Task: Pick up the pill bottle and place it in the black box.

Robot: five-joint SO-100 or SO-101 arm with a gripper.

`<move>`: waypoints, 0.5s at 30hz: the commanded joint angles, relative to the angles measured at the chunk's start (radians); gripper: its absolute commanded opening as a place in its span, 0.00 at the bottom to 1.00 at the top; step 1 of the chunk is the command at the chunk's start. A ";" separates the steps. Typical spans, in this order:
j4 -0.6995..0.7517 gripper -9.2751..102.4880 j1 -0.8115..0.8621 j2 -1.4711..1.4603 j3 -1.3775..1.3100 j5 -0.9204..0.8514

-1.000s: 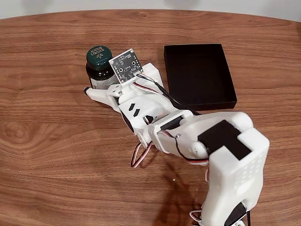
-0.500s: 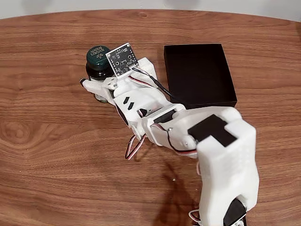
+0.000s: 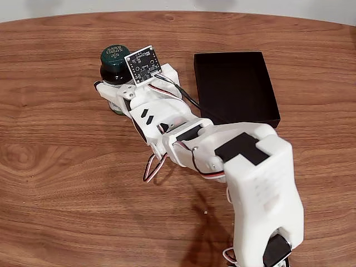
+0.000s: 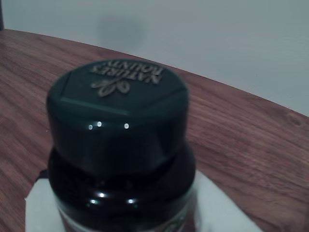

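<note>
The pill bottle (image 3: 113, 58) stands at the table's far left in the fixed view, its dark green cap with pale print facing up. My gripper (image 3: 111, 95) is around its body just below the cap, one white finger (image 3: 103, 89) on the left side, and looks shut on it. The bottle's lower part is mostly hidden by the gripper. In the wrist view the pill bottle (image 4: 118, 121) is very close, with white fingers (image 4: 41, 210) at both lower corners. The black box (image 3: 233, 83), a shallow matte tray, lies to the right of the gripper and holds nothing.
A small black circuit board (image 3: 143, 64) on a white bracket rides on my wrist right beside the cap. The white arm (image 3: 245, 167) runs from the lower right across the wooden table (image 3: 55, 167). A pale wall (image 4: 217, 38) lies beyond the far edge.
My gripper has advanced up and to the left from just in front of the bottle to around its body. The bottle's cap has shifted slightly up and left with it.
</note>
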 commanded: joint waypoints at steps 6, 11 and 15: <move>-0.037 0.24 -0.028 0.153 0.040 -0.006; -0.028 0.24 -0.034 0.270 0.114 0.000; 0.018 0.24 -0.020 0.385 0.166 0.002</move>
